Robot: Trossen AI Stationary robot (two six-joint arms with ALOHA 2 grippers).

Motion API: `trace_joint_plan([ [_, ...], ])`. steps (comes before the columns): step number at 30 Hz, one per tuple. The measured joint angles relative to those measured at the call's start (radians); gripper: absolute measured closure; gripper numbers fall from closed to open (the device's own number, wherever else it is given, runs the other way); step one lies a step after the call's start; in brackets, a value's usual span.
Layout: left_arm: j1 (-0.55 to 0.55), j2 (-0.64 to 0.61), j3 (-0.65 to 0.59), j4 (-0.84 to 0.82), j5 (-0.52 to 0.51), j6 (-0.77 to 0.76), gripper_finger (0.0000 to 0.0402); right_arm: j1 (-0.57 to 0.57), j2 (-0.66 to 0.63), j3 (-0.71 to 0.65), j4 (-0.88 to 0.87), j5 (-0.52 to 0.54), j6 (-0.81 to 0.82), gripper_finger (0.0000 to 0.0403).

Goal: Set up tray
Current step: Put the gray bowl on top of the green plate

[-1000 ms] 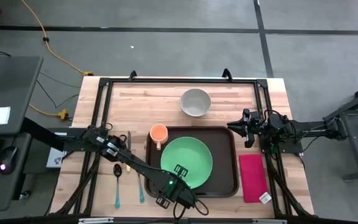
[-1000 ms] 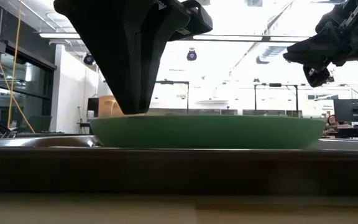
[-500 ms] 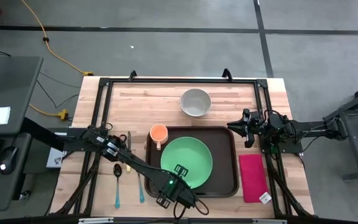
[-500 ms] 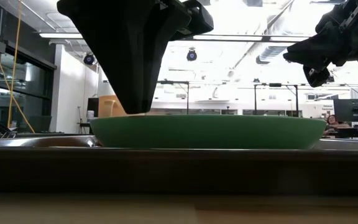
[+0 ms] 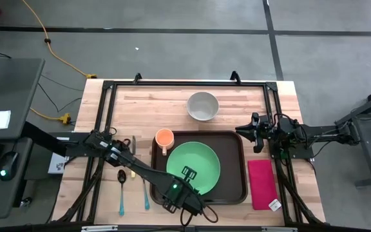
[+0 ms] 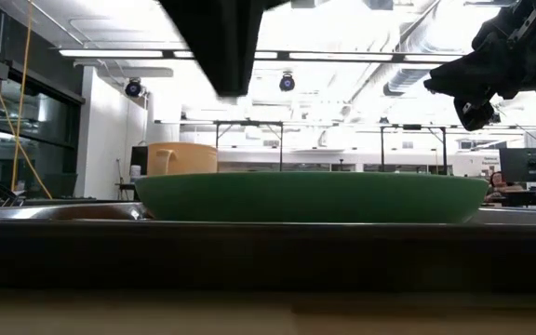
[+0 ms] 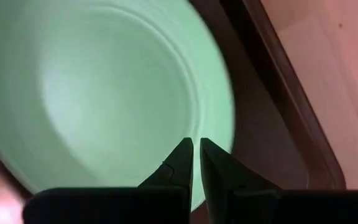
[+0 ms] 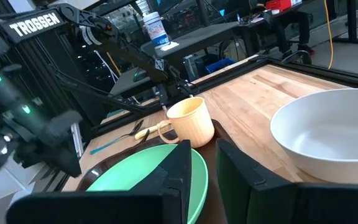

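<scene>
High view looks straight down, low view level across; both share the green plate.

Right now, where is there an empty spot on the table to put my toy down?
Bare wood lies left of the white bowl, along the far edge, and near the front right corner beyond the red napkin. The tray is crowded by the green plate, and the spoons fill its left side.
</scene>
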Motion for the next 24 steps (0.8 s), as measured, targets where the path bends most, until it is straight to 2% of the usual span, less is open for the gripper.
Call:
trace_joint_plan([
  [2, 0.000, -0.001, 0.042, -0.024, -0.015, 0.006, 0.0346, 0.000, 0.000, 0.000, 0.001, 0.007, 0.004, 0.0353],
  [17, 0.045, -0.127, 0.036, -0.052, -0.056, 0.033, 0.0346, 0.000, 0.001, -0.001, 0.026, 0.015, 0.005, 0.0351],
  [24, 0.102, -0.188, 0.040, -0.043, -0.057, 0.080, 0.0346, 0.000, 0.001, -0.001, 0.031, 0.022, 0.005, 0.0356],
])
